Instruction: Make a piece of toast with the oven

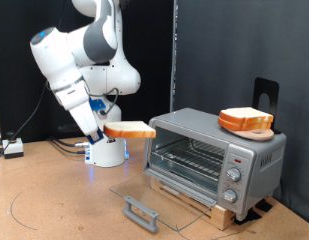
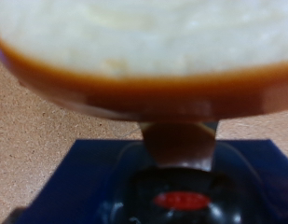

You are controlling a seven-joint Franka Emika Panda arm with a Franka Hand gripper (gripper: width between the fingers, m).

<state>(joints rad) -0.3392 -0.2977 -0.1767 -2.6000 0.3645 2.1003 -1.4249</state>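
**Bread slice in the air, short of the open oven**

Exterior view's left: the white arm leans down and forward over the brown table, its blue-lit base behind it. The gripper is clamped on a spatula's black handle, with the slice lying flat on its blade, jutting out toward the exterior view's right — a level carry, likely so it can slide in parallel to the rack. The wrist view agrees: the pale face and orange-brown crust fill the frame, with the spatula's dark handle and metal neck below the crust.

Centre: the slice hangs above the table, just beside the oven's open mouth but not yet inside. The glass door lies folded down flat, handle forward.

Right: the oven sits on a wooden board, wire rack bare, knobs down its right panel. On its roof rest two more bread slices, stacked on a wooden plate — untouched.
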